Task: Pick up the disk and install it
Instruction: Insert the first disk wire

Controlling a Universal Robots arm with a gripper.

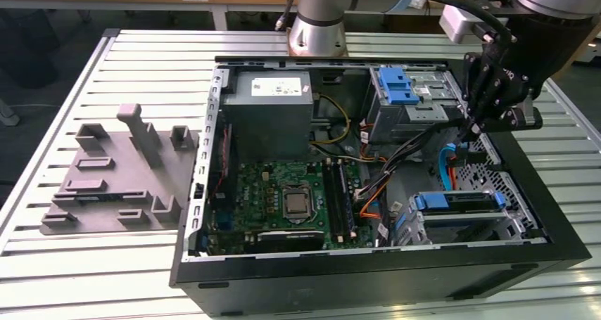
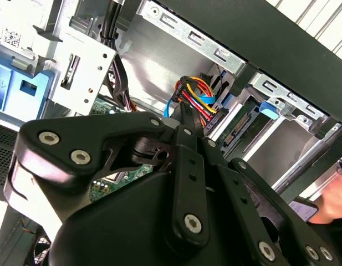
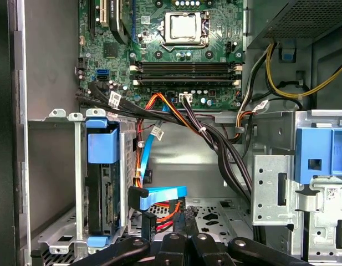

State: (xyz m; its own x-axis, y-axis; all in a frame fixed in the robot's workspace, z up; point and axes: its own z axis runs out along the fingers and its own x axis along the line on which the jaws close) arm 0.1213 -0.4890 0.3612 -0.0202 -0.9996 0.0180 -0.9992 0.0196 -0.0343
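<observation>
With its fingers clenched together on nothing, the end effector (image 1: 476, 129) hangs among loose cables (image 1: 413, 148) beside the caged disk (image 1: 457, 202), so snagging a cable looks the likeliest mishap

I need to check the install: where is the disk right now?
The disk sits in the drive cage at the computer case's near corner on the exterior view's right, below the gripper, with the motherboard to its left.

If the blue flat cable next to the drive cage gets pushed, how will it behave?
The blue flat cable is probably floppy: it is thin and already bends loosely. It looks light, so it should yield easily. Orange wires lie right beside it, so it might snag.
</observation>
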